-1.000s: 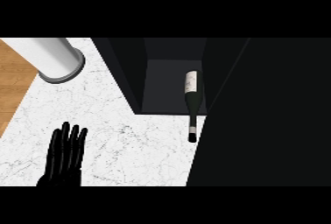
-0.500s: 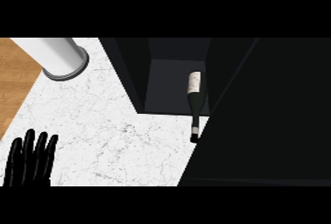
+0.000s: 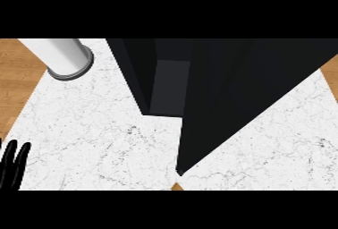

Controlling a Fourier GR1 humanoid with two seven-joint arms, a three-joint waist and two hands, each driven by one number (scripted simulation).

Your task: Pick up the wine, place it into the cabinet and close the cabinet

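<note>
Cabinet door across opening; left hand low-left.

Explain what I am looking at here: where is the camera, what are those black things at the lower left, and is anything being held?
The camera sits in a humanoid robot's head and looks steeply down at a white marble counter top. The black shapes at the lower left are the straight fingers of the robot's left hand, resting open and holding nothing. Its right hand is out of view. The large dark box is a black cabinet, and the broad black panel across it appears to be its door. At the upper left stands a white cylinder with a grey base. No wine bottle is visible.
</note>
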